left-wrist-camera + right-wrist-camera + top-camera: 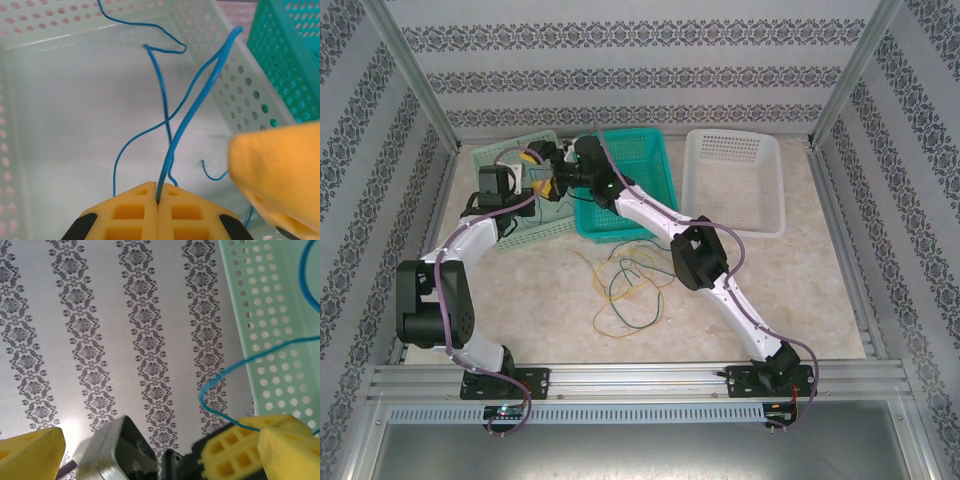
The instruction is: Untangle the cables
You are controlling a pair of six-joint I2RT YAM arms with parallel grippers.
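Patterned wallpaper walls close in a pale stone-look table (pixel 800 290), with three baskets along its far side: a pale green basket (pixel 510 160) at the left, a teal basket (pixel 650 160) in the middle and a white basket (pixel 732 137) at the right.

Both arms reach over the pale green basket. The left gripper (pixel 158 200) is clamped tight on a blue cable (pixel 200 95). The strand rises from between its yellow pads, and its loose loops hang inside the basket's walls. The right gripper (pixel 160 450) stands just beside it with its jaws spread wide, holding nothing.

One strand, the blue one, looks separated and is at or in its basket, though it is not yet let go. The rest is still to do. Near the middle of the table, right in front of the teal basket, a loose tangle (pixel 628 285) of yellow and dark green cables lies crossed over itself. Whether another blue strand runs through it I cannot tell.
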